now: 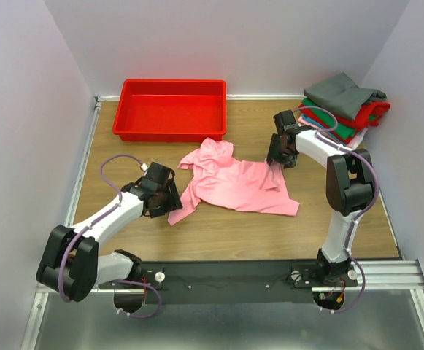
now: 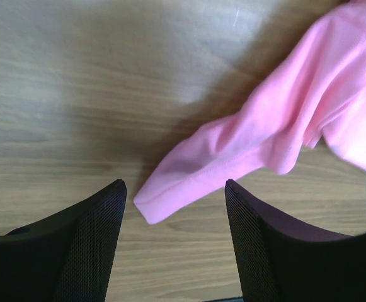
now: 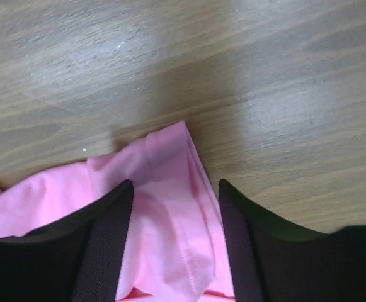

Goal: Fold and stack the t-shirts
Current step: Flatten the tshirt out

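Left fingers (image 2: pixel 91 242): spread apart, nothing clamped. The sleeve end of the pink t-shirt (image 2: pixel 277 126) lies flat on the tabletop (image 2: pixel 75 94) in the gap between them, hem toward the camera. There's a sliver of wood between the hem and one pad. On the other side the cloth runs right up beside the pad, and I can't tell if it touches. In the top view they sit low at the shirt's leftmost sleeve tip.

Right fingers (image 3: pixel 101 239): also apart, released. A folded corner of the shirt fills the gap pad to pad. Its peak pokes just past the fingertips onto bare wood. The cloth looks slack and lies on the tabletop, not pinched up. In the top view they point down at the shirt's upper right edge.

The pink t-shirt is unfolded and crumpled, spread mid-tabletop between the two arms. Its collar end is just beside the front wall of the red plastic tray (image 1: pixel 171 86); I can't tell if they touch.

Stack of folded t-shirts (image 1: pixel 347 109): far right corner, grey on top, red and green layers below. It sits near the right arm and well apart from the pink shirt.
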{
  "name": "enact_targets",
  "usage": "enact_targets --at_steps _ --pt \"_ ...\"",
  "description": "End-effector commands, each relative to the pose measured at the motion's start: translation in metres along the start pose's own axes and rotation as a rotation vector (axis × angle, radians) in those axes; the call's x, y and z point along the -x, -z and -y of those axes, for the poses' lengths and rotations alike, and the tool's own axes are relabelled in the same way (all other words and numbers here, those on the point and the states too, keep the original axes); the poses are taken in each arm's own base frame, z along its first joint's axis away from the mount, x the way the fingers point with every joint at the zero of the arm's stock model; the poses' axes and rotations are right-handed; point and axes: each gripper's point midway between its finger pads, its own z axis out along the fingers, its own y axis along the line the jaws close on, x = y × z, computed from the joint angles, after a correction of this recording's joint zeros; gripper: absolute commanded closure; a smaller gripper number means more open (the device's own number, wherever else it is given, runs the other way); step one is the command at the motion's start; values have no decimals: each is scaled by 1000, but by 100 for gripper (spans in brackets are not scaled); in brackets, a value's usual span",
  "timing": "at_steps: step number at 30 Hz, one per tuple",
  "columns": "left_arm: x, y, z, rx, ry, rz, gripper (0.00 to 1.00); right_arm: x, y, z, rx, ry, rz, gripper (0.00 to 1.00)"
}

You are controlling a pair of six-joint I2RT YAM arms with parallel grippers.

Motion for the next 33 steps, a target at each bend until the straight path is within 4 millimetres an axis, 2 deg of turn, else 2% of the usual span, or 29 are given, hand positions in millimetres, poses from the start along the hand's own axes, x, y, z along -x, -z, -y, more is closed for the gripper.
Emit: enact_targets --at_steps 1,7,11,14,15,16,18,23,29,33 --pt "-25 -2 -9 54 4 -63 29 6 14 -8 55 -3 -2 33" --pt "-42 4 -7 33 47 -78 35 -16 35 2 76 -24 -17 29" --pt "-36 7 -3 43 53 -55 37 -45 43 15 72 -43 -53 29" --pt "-28 10 -6 104 23 -38 37 -58 53 15 108 -64 -69 28" --pt "-20 13 -1 108 17 -18 37 -62 54 15 113 -68 -76 28" --pt "-17 12 -5 139 8 -7 37 -71 53 18 112 -71 -95 28" --pt "-16 12 -6 153 2 -4 37 -76 57 20 119 -75 -94 28" --pt "-19 6 -5 168 -13 -24 37 -95 59 33 102 -100 -115 29" --pt "-32 -2 -4 160 -32 -67 37 -104 64 53 80 -135 -105 30" --pt "-33 -3 -4 159 -38 -69 37 -119 63 66 64 -159 -127 30"
